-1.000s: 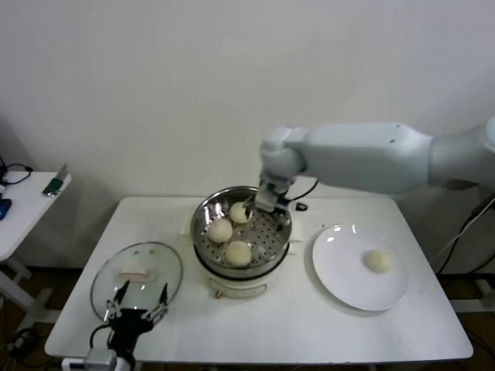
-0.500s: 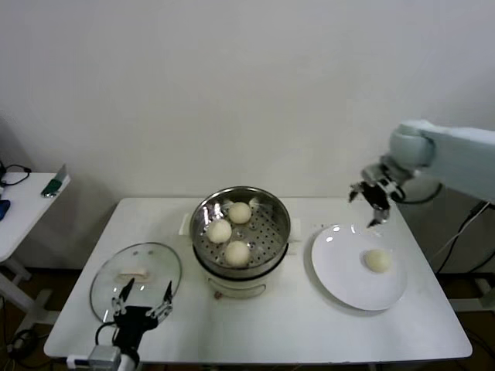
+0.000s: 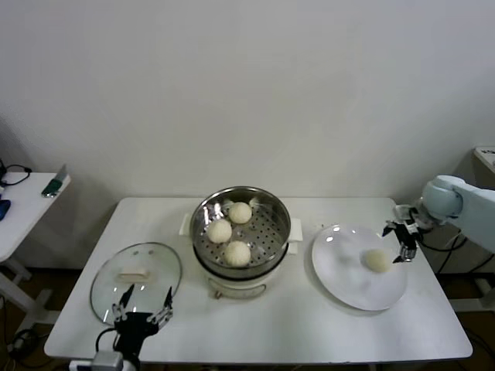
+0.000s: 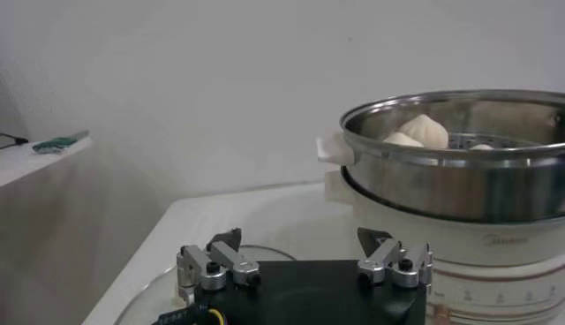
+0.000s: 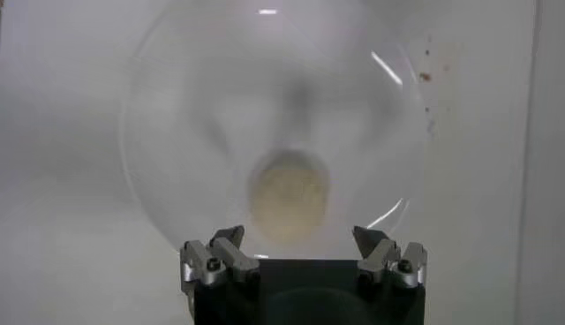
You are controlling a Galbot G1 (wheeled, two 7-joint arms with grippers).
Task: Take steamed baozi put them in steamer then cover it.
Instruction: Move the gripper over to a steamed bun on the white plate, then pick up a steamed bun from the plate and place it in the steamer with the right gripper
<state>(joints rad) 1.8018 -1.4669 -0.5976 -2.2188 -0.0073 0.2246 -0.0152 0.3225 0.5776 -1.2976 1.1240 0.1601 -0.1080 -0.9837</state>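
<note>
Right end effector (image 3: 402, 241), fingers spread wide, beside the last baozi (image 3: 377, 260) on the plate (image 3: 348, 286); soft, light, grasp across its sides gently.

Nothing stands between the right end effector (image 3: 401, 240) and the baozi (image 3: 377, 260) on the plate (image 3: 340, 274).

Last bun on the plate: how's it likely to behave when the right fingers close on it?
The bun looks soft and rounded, so it probably dents under a hard pinch. It sits loose on the glossy plate, so a nudge may slide or roll it. The right gripper, fingers open, is beside it.
</note>
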